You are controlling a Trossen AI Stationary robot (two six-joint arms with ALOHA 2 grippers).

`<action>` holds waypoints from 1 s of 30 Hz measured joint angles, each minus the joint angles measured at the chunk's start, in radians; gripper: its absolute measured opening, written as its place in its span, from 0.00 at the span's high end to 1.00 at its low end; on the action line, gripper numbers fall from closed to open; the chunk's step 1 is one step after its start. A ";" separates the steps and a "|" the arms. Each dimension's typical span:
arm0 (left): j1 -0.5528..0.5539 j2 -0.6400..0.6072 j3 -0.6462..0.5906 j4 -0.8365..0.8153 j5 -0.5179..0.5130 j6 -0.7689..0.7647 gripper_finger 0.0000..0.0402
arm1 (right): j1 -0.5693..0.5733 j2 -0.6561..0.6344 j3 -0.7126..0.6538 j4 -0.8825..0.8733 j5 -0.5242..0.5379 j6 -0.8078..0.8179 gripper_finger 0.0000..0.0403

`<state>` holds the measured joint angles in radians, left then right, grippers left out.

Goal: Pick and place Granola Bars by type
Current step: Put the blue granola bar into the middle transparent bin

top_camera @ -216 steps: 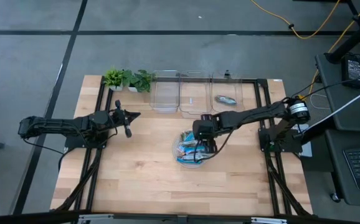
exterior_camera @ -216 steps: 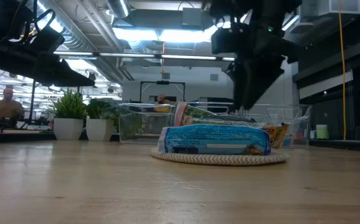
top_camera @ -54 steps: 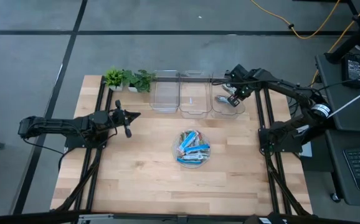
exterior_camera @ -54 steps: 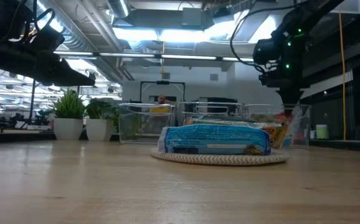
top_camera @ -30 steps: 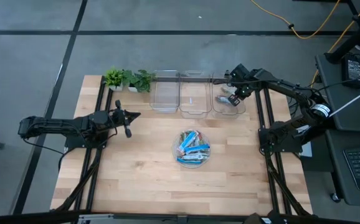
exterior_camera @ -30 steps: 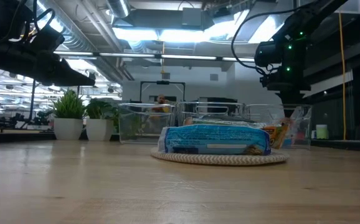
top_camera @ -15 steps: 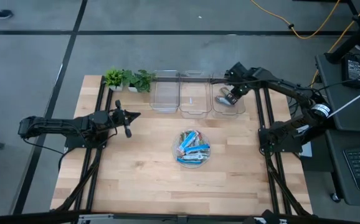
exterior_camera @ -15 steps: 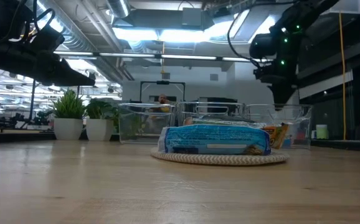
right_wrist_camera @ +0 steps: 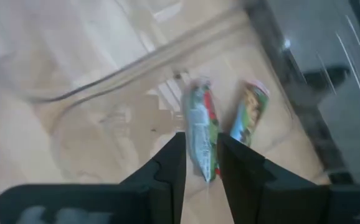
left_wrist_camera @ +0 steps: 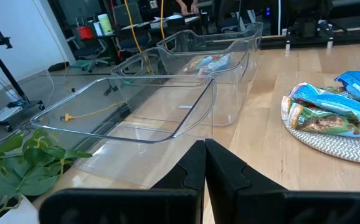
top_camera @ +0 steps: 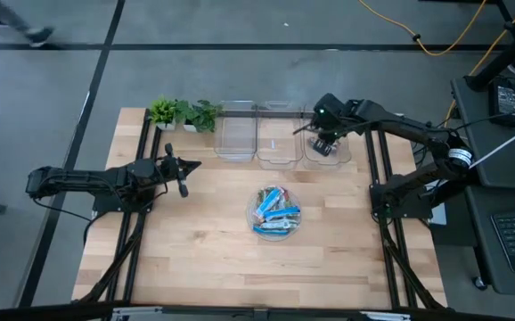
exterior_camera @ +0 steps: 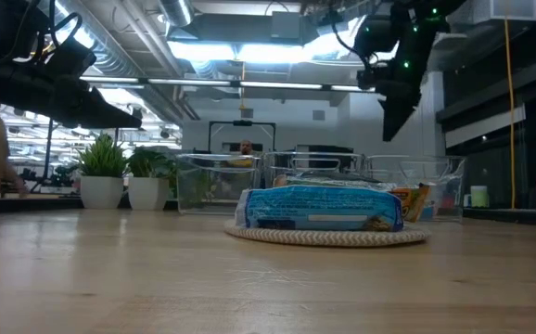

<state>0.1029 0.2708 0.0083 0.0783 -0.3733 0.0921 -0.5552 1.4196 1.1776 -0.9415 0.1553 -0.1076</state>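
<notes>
Since the previous high view the right arm has swung over the rightmost bin and lifted, and two bars now lie free below it; nothing else has shifted.

At the left of the high view the left gripper [top_camera: 183,176] waits near the table's left edge, fingers pressed together and empty, pointing toward the picture's right.

At lower centre sits the round plate [top_camera: 250,219], holding the remaining granola bars [top_camera: 273,212], mostly blue wrappers piled at mixed angles, their long axes running roughly from lower left to upper right.

Toward the upper right stands the row of three clear bins; the right gripper [top_camera: 322,141] hangs above the rightmost bin [top_camera: 341,159]. Its wrist view shows the fingers slightly apart with nothing between them, and two green-and-red bars [right_wrist_camera: 200,138] lying side by side on the bin floor beneath.

Judging from this, the drop looks finished, and the next pick turns on the plate lying down and left of the right gripper in the high view. The right arm seems rather nearer the pile than the left, and would need to turn its fingers across a bar's long axis.
</notes>
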 joint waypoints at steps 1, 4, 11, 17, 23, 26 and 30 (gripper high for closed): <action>0.000 0.000 0.000 0.000 0.000 0.000 0.99 | 0.018 0.000 0.007 -0.008 0.000 -0.009 0.77; 0.000 0.000 0.000 0.000 0.000 0.000 0.99 | 0.077 0.000 0.025 -0.016 -0.014 -0.025 0.77; 0.000 0.000 0.000 0.000 0.000 0.000 0.99 | 0.251 0.000 0.044 -0.022 -0.053 -0.003 0.77; 0.000 0.000 0.000 0.000 0.000 0.000 0.99 | 0.413 0.000 0.046 -0.042 -0.054 0.046 0.77; 0.000 0.000 0.000 0.000 0.000 0.000 0.99 | 0.569 0.000 0.046 -0.043 -0.052 0.080 0.77; 0.000 0.000 0.000 0.000 0.000 0.000 0.99 | 0.643 0.000 0.046 -0.043 -0.053 0.080 0.77; 0.000 0.000 0.000 0.000 0.000 0.000 0.99 | 0.728 0.000 0.046 -0.042 -0.052 0.080 0.77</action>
<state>0.1029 0.2710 0.0085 0.0781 -0.3733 0.0921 0.1730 1.4193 1.2232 -0.9832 0.1028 -0.0273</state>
